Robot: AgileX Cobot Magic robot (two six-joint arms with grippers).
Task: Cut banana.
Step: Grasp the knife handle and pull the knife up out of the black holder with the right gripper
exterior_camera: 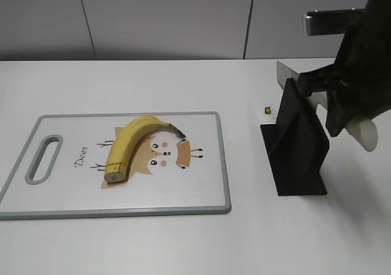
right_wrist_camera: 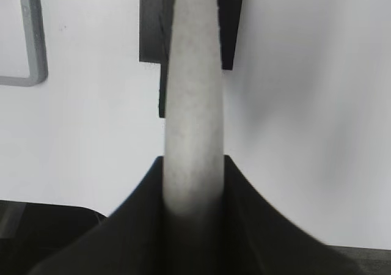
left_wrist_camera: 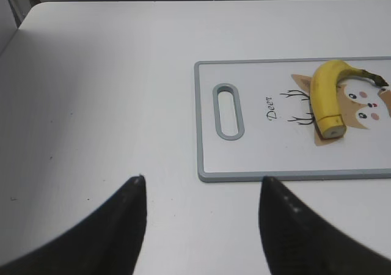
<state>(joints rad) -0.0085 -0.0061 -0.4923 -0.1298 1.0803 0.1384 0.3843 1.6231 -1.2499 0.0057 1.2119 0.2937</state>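
The yellow banana (exterior_camera: 127, 143) lies on the white cutting board (exterior_camera: 201, 189), curved over the deer print, blunt cut end toward the front. It also shows in the left wrist view (left_wrist_camera: 325, 95). My right gripper (exterior_camera: 342, 101) is shut on the pale handle of a knife (right_wrist_camera: 192, 91) at the black knife stand (exterior_camera: 296, 146); the grey blade tip (exterior_camera: 285, 74) sticks out above the stand. In the right wrist view the fingers (right_wrist_camera: 193, 162) clamp the handle from both sides. My left gripper (left_wrist_camera: 201, 186) is open and empty, over bare table near the board's handle-slot corner.
The board's grey rim and handle slot (exterior_camera: 43, 159) are at the left. A small brown bit (exterior_camera: 267, 110) lies on the table behind the stand. A wall runs along the table's far edge.
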